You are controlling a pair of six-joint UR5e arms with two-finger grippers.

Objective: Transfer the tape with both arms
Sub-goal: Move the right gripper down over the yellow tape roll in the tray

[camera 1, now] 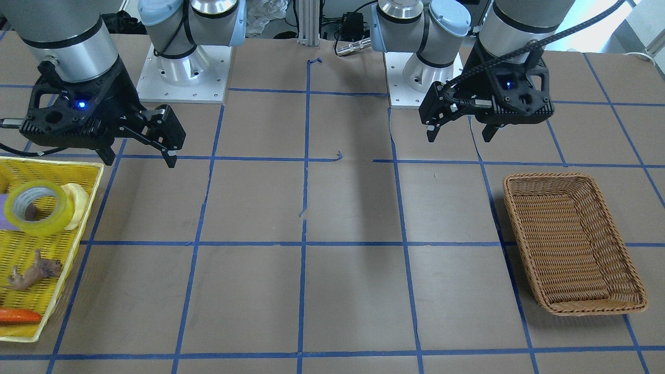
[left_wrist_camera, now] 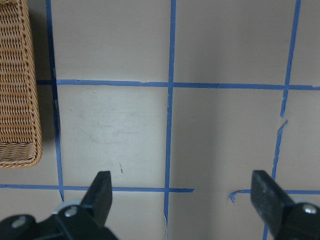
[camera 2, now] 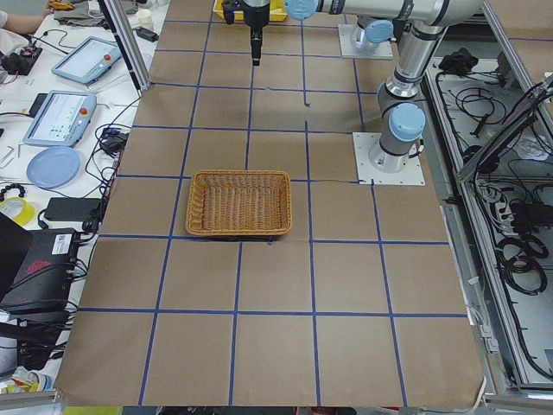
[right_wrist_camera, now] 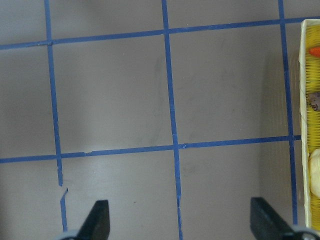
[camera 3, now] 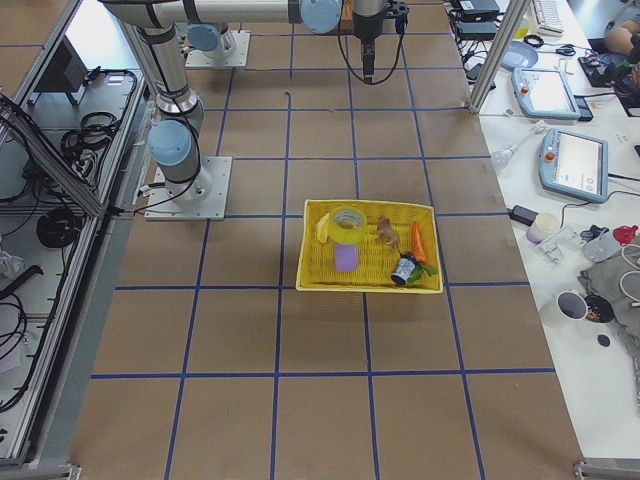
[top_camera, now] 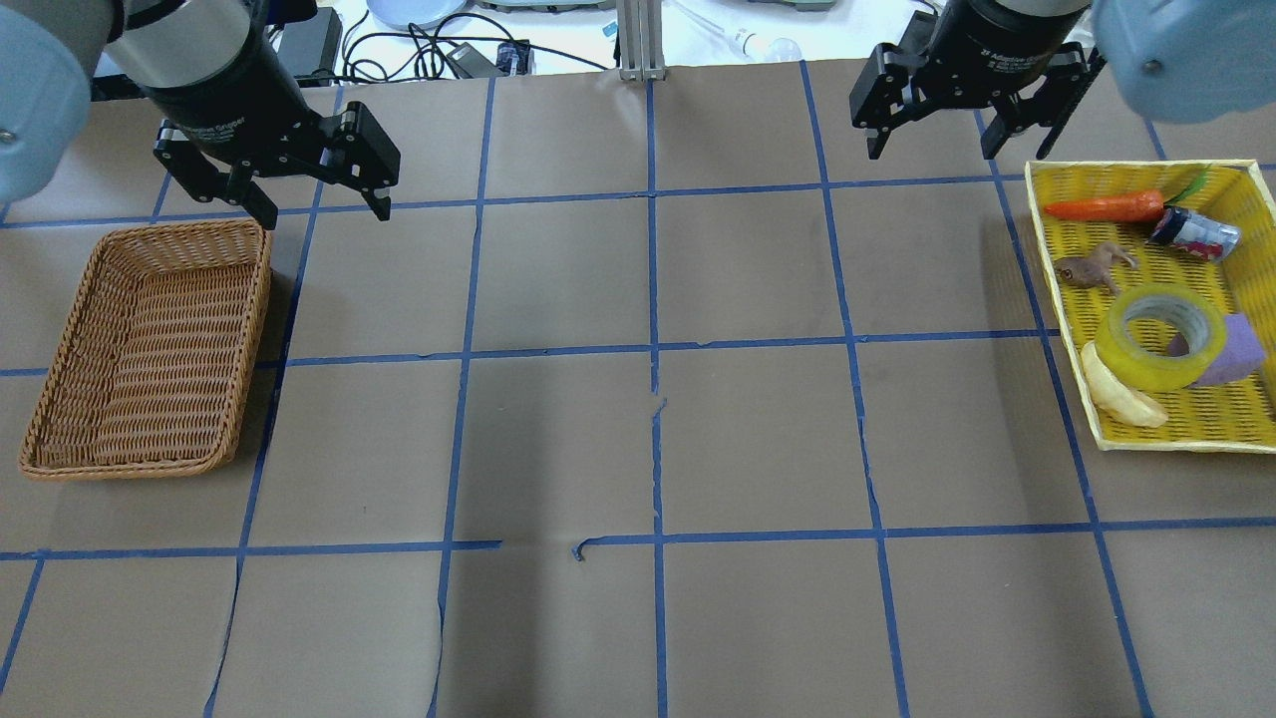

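Tape [top_camera: 1139, 361] sits between purple block [top_camera: 1238, 349] and banana toy [top_camera: 1116, 395], seemingly touching.

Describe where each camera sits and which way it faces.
Front: across table, facing robot; left end effector, right end effector.
Overhead: behind robot, looking down; both show; shares tape with front.
Left side: left table end; left arm, basket.
Right side: right table end; right arm, tray.
Left wrist: downward; fingers, basket edge.
Right wrist: downward; fingers, tray edge.
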